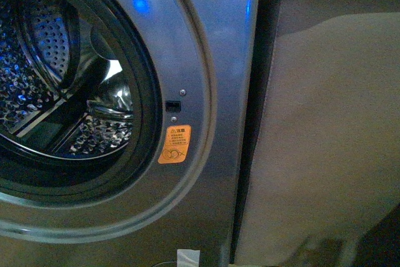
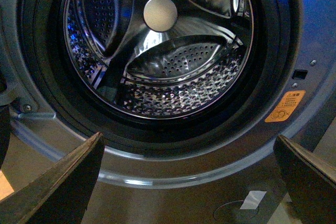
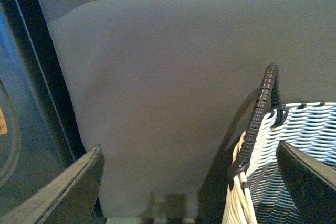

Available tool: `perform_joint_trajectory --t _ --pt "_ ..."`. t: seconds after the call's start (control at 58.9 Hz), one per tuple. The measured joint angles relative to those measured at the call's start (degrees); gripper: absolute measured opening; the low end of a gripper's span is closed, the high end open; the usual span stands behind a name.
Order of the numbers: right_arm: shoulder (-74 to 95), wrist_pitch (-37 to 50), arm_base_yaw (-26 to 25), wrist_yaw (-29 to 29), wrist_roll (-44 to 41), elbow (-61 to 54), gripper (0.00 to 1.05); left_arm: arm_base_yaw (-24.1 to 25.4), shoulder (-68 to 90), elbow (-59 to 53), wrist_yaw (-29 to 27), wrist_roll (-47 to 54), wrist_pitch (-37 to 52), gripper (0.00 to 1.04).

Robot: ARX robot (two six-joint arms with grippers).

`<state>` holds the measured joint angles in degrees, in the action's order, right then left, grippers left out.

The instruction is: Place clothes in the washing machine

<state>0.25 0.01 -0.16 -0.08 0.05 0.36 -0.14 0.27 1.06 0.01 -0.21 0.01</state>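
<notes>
Washing machine [image 1: 209, 48] at the front view's left, front facing the robot, perforated drum [image 2: 178, 77] showing bare steel only, its axis straight back, left end effector [image 2: 189, 137] spread open before it, right end effector [image 3: 190, 146] open beside white woven basket [image 3: 299, 129], contents unseen

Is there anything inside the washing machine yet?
Empty, as far as shows. The drum of the washing machine is bare shiny metal with holes; nothing lies in it.

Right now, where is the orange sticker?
In the front view, the orange sticker is on the washing machine, right of its port, below a black slot.
</notes>
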Motion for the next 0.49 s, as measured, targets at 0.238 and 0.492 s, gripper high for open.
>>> perform_joint_trajectory --t 0.238,0.492 --pt "0.0 0.0 0.0 0.0 0.0 0.0 0.97 0.0 0.0 0.0 0.0 0.0 0.0 0.98" --pt "18.53 36.92 -13.86 -16.41 8.79 -0.5 0.97 0.0 -0.02 0.0 -0.02 0.0 0.0 0.98"
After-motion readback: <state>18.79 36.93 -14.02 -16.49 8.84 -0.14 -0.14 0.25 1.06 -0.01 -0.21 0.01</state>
